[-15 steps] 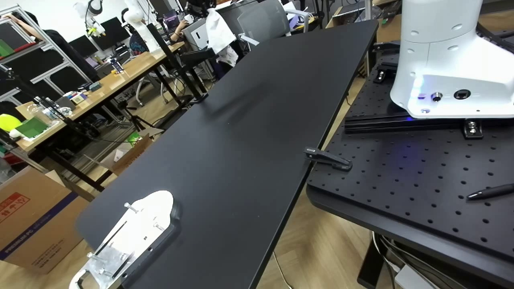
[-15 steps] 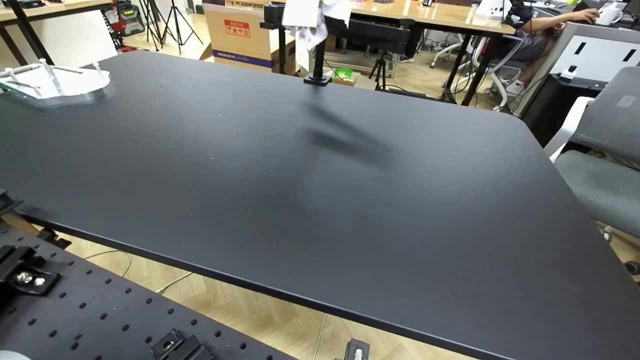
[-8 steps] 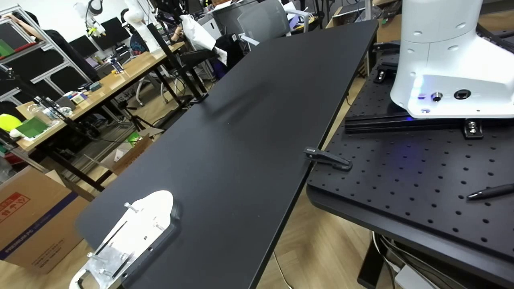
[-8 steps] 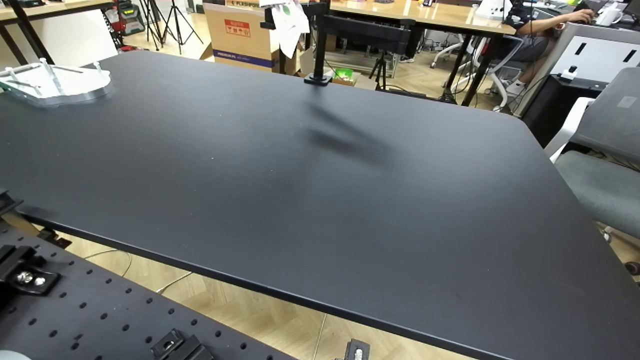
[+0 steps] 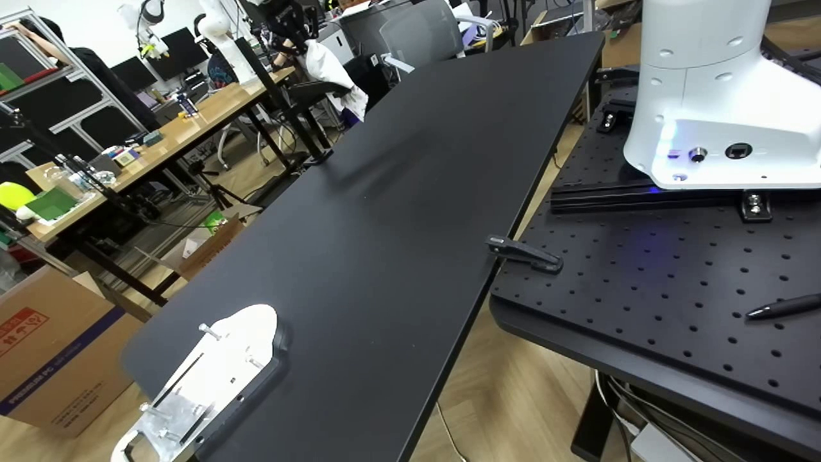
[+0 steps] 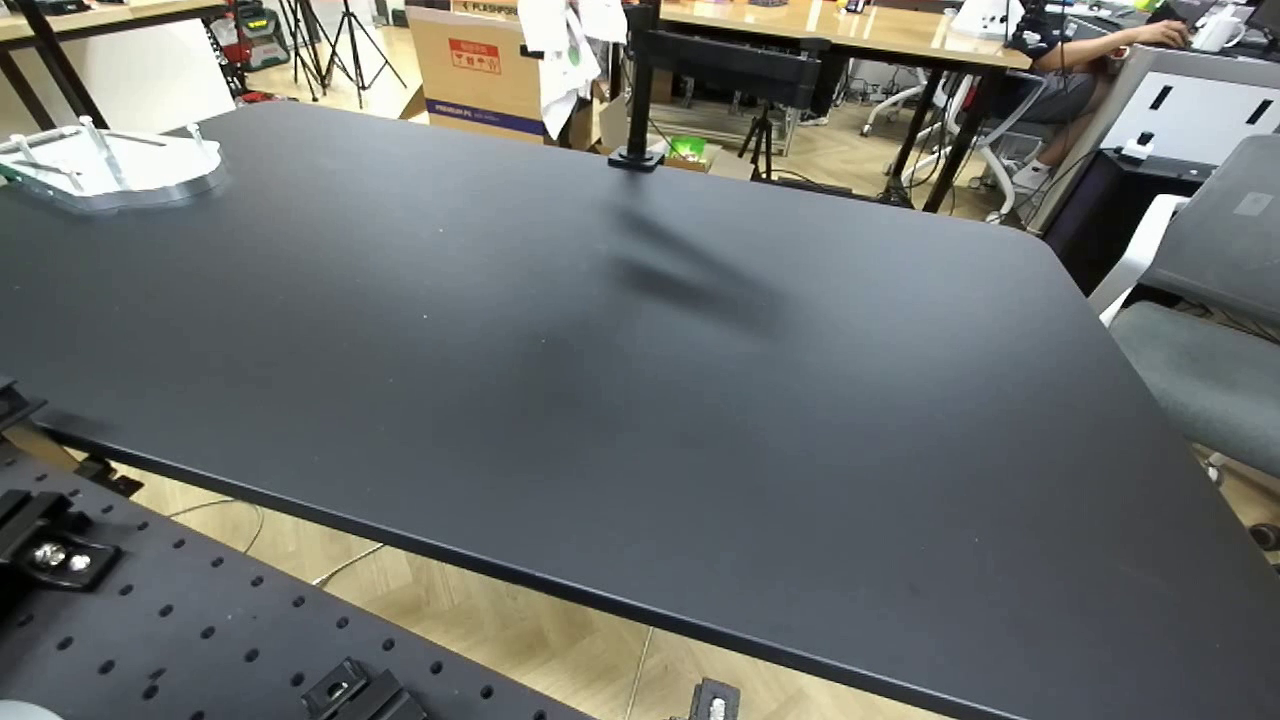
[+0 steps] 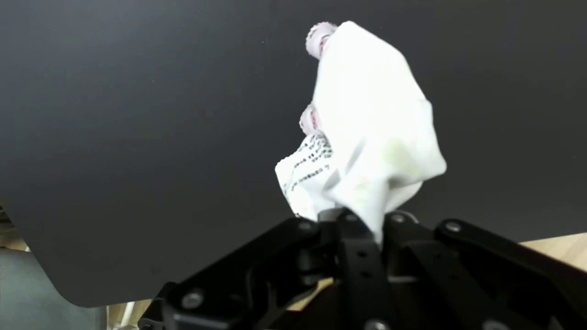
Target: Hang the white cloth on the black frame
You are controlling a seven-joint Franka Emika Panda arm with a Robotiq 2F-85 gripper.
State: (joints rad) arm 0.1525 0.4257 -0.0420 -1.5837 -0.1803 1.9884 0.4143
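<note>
Bench (image 5: 385, 269): flat black top, thin edge, rounded corners; one such corner at lower left of the wrist view. Near one end, a white-topped plate (image 5: 211, 378) lies flat, short posts sticking up from it; seen in both exterior views. The black frame (image 6: 646, 60) stands at a long edge, its foot on the top. A blurred, streaky shadow (image 6: 690, 287) falls on the surface near that foot. At the opposite long edge, a black clip (image 5: 523, 255) reaches from the bench over a perforated board (image 5: 641, 282); contact underneath: cannot tell.

White cloth (image 7: 371, 101) in the claw (image 7: 373, 221)
</note>
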